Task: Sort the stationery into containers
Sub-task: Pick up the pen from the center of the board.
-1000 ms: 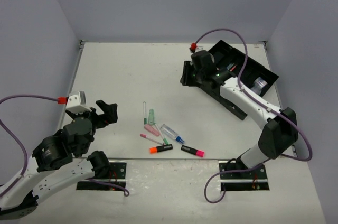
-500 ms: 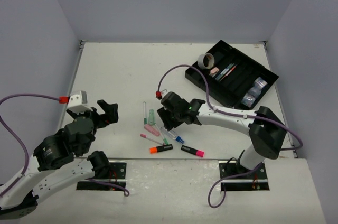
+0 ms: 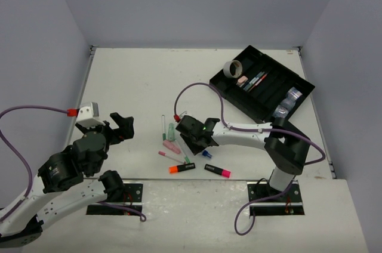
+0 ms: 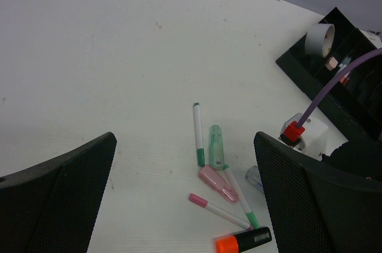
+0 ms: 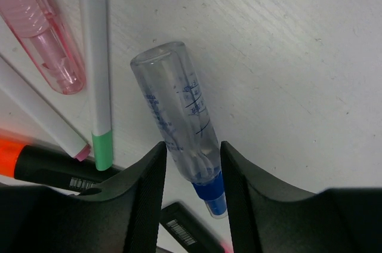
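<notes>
Well short of the black tray (image 3: 230, 93), the right gripper (image 5: 192, 145) straddles a clear blue-capped bottle (image 5: 176, 110) among loose pens (image 5: 95, 56). Its jaws hug the sides for a pickup, though a firm clamp cannot be confirmed. The left gripper (image 4: 188, 187) hovers farther off, jaws wide.

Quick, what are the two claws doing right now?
Left gripper: open, empty.
Right gripper: straddling the clear bottle; whether it grips cannot be told.
</notes>
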